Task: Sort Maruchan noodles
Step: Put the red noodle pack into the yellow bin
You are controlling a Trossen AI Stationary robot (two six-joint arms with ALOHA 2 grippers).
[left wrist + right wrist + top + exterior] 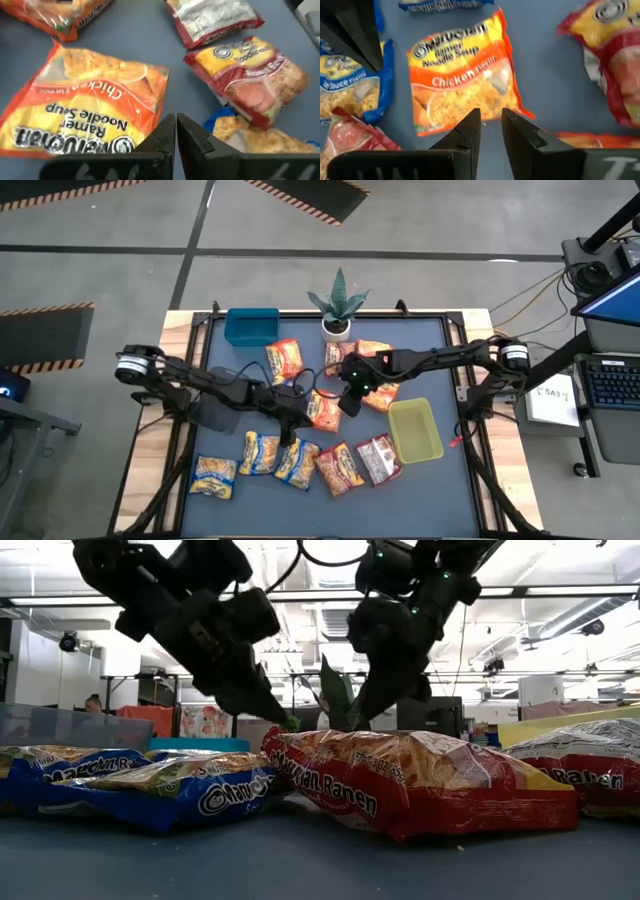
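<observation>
Several Maruchan noodle packets lie flat on the dark mat. An orange chicken packet (pixel 322 410) (pixel 85 110) (pixel 462 85) lies mid-table between my grippers. My left gripper (pixel 291 427) (pixel 176 131) is shut, hanging by that packet's corner on its left side. My right gripper (pixel 349 401) (pixel 491 119) is narrowly open and points down over the packet's edge on its right side. Yellow-and-blue packets (pixel 259 452), a red one (pixel 340 468) and a red-and-white one (pixel 378 458) lie along the near side. More orange packets (pixel 284 360) lie toward the far side. In the low view both fingertips show above the near packets.
A blue bin (pixel 251 326) stands at the far left of the mat and a yellow-green bin (pixel 415 430) at the right. A small potted plant (pixel 338 310) stands at the far edge. Bare mat shows along the near edge and at the far right corner.
</observation>
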